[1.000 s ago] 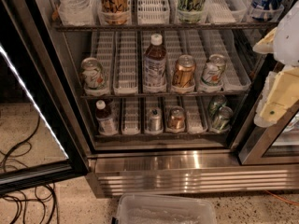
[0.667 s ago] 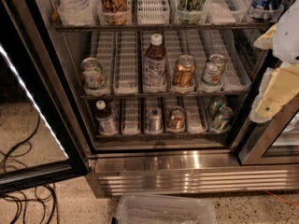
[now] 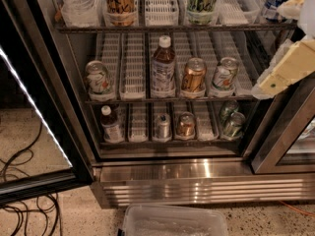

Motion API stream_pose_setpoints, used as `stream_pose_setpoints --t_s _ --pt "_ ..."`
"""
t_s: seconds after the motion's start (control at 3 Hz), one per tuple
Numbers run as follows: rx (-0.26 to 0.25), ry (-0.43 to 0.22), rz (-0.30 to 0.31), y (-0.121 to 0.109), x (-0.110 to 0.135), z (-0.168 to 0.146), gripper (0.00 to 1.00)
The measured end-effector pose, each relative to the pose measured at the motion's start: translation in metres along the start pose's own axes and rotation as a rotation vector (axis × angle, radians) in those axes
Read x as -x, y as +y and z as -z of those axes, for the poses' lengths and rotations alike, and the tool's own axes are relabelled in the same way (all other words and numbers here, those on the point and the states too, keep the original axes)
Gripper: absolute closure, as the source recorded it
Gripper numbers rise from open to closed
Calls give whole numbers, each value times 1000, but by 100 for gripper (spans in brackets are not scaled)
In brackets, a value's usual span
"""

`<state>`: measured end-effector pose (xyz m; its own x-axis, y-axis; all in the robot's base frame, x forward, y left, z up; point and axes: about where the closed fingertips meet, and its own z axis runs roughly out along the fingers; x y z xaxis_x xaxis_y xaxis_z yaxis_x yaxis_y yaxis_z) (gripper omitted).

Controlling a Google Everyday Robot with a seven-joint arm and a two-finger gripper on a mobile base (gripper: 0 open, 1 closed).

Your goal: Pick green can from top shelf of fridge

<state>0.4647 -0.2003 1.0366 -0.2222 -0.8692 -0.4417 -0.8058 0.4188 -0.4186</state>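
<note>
The green can (image 3: 202,1), pale green and white with dark leafy streaks, stands in a lane tray on the top shelf (image 3: 172,27) of the fridge (image 3: 197,173); its lid is cut off by the top edge of the view. My gripper (image 3: 288,70), cream-coloured, hangs at the right edge in front of the fridge's right frame. It is to the right of the can, lower than it, and apart from it. The fridge door (image 3: 29,132) stands open at the left.
A tan-gold can (image 3: 119,3) and a clear water bottle (image 3: 78,4) share the top shelf. The middle rack holds a bottle (image 3: 163,67) and cans, and the lower rack more. A clear plastic bin (image 3: 174,221) sits on the floor in front. Black cables (image 3: 24,200) lie at the left.
My gripper has moved up along the right edge of the view. The cans and bottles have not moved.
</note>
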Motion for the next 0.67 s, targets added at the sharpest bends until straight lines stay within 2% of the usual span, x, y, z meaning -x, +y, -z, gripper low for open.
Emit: stream_pose_setpoints --t_s 0.33,0.67 --pt "0 0 0 0 0 0 0" --pt "-42 -81 -38 -11 15 -2 0"
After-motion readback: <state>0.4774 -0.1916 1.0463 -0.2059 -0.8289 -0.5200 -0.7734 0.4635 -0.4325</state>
